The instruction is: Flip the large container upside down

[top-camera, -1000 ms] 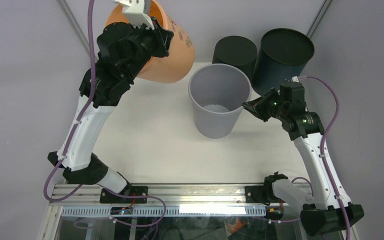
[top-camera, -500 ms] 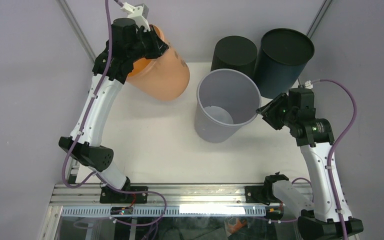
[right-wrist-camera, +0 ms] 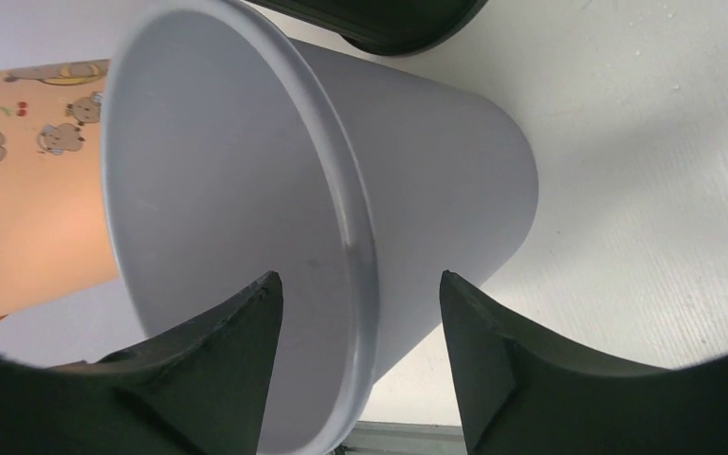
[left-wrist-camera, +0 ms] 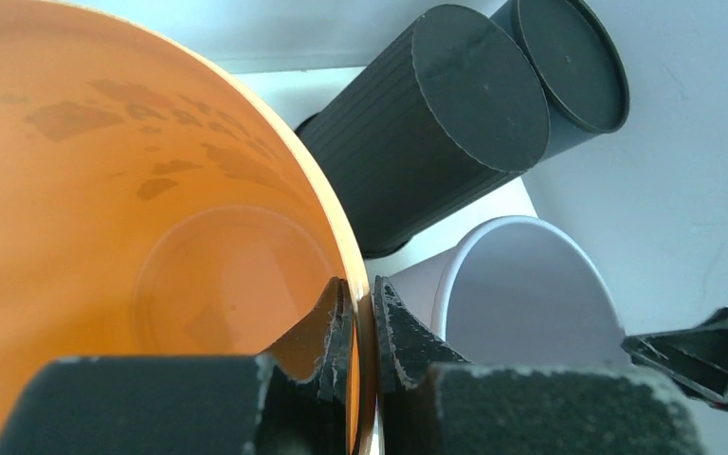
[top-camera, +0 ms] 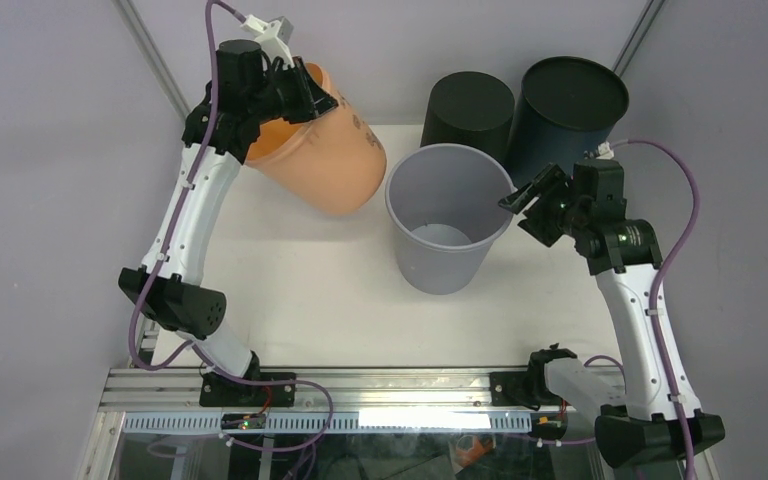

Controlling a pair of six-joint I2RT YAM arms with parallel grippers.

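The left end effector is pinched on the rim of the orange bucket, one finger inside the wall and one outside. It holds the bucket tilted at the far left of the bench, mouth towards the far-left corner and base pointing at the grey bucket just beside it. I cannot tell whether the lower edge touches the bench.

The right end effector is spread, its fingers straddling the grey bucket's rim, one inside and one outside, without clamping it. That bucket stands mouth up at mid-bench. Behind it two dark bins show flat closed tops.

The step in hand looks like the tipping itself. The orange bucket is grasped and part-way over, but its mouth is not yet facing down.

The next move calls for more wrist roll to bring the rim round to the bench. It needs room on the left so the swinging base clears the grey bucket. The pinch should open only once the rim sits flat.
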